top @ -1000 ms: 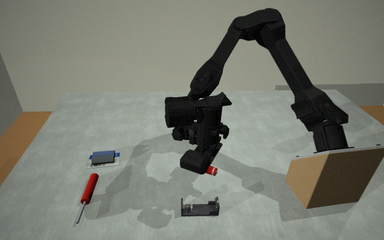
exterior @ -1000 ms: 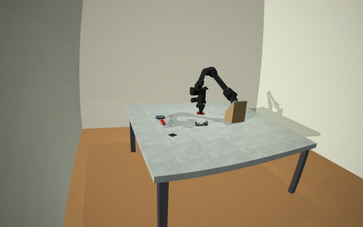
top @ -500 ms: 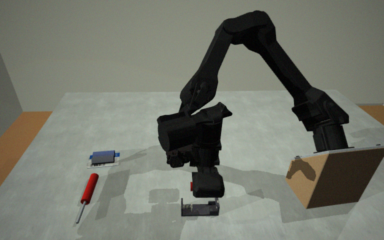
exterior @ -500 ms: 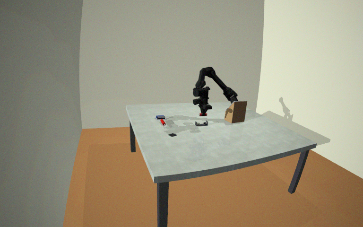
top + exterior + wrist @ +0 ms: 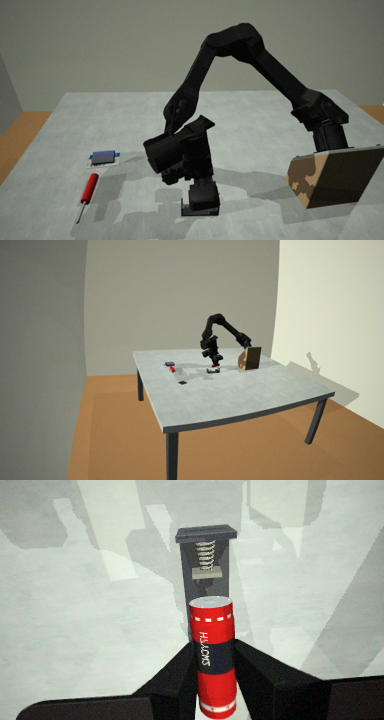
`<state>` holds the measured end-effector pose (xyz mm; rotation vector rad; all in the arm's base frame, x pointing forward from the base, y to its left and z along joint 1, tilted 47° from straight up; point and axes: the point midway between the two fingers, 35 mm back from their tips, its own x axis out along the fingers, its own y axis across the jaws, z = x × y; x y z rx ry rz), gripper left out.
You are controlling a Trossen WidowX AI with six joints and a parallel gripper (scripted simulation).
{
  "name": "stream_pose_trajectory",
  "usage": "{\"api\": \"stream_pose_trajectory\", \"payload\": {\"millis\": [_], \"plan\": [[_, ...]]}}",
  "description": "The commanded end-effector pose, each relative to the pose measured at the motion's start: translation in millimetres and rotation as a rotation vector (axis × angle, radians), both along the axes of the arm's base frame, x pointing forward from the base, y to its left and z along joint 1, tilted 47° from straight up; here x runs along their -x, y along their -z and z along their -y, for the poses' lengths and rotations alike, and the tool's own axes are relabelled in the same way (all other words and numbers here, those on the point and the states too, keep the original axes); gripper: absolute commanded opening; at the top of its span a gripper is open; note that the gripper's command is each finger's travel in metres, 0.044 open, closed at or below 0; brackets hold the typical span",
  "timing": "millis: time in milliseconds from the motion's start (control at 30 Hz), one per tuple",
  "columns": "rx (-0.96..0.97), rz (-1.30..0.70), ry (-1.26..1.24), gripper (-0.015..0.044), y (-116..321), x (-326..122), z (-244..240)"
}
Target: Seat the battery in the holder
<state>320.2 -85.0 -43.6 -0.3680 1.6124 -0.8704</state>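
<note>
Battery, red with a dark band, is clamped between the fingers of the black hand. It is held above the holder, not seated in it. In the wrist view, its flat silver end points toward the spring, with a pale plate between them. The top view hides the battery behind the hand, which covers part of the holder. The black arm bends down from a brown wedge-shaped block on a pale gray table. Well apart from the holder lies a screwdriver with a red handle. Near it, a blue-gray block rests on a white card with dark bars. In the exterior view, a small black square lies on the table.
</note>
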Motion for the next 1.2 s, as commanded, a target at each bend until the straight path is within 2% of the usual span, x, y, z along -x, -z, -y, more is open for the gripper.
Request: {"api": "stream_pose_trajectory", "payload": {"millis": [0,1167], "plan": [[-0.013,-0.032,0.051,0.0071,6.3,1.6,6.8],[-0.052,-0.146,0.175,0.0071,13.6,-5.3,16.7]]}}
